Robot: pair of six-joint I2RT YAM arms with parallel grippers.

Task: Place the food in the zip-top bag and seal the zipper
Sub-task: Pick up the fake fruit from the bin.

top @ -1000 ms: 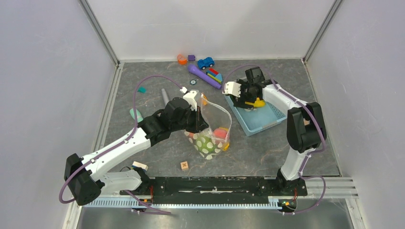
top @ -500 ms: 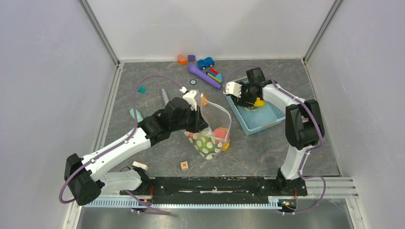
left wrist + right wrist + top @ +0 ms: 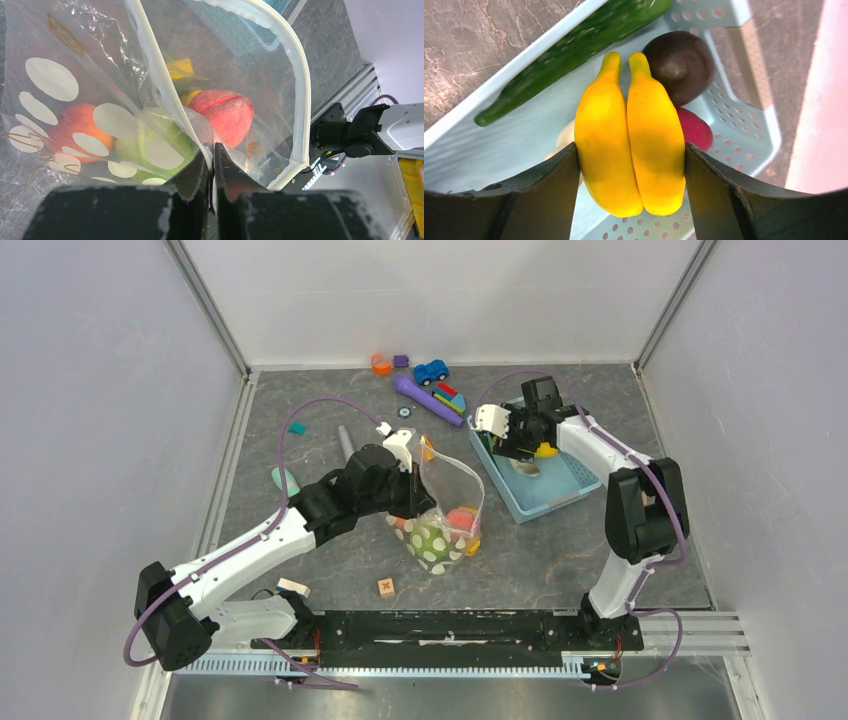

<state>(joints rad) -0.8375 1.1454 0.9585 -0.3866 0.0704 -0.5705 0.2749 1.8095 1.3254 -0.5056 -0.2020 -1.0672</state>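
The clear polka-dot zip-top bag (image 3: 447, 510) stands open mid-table, with a green cabbage (image 3: 142, 145), pink-red peaches (image 3: 225, 115) and other food inside. My left gripper (image 3: 418, 502) (image 3: 210, 155) is shut on the bag's near mouth edge, pinching the whitish zipper strip (image 3: 300, 95). My right gripper (image 3: 528, 445) (image 3: 630, 165) is shut on a yellow banana bunch (image 3: 629, 145) (image 3: 544, 451), held just above the light blue basket (image 3: 560, 495). In the basket lie a green cucumber (image 3: 574, 50), a dark purple piece (image 3: 680, 65) and a red piece (image 3: 695, 129).
At the back lie a blue toy car (image 3: 431, 371), a purple stick (image 3: 425, 400), an orange piece (image 3: 381, 365) and small blocks. A grey cylinder (image 3: 345, 442), teal pieces (image 3: 297, 428) and a wooden block (image 3: 386, 587) lie on the left and front. Walls close in both sides.
My right gripper has lifted slightly and moved back-right over the basket with the banana bunch in it. The left arm and the bag have not moved.
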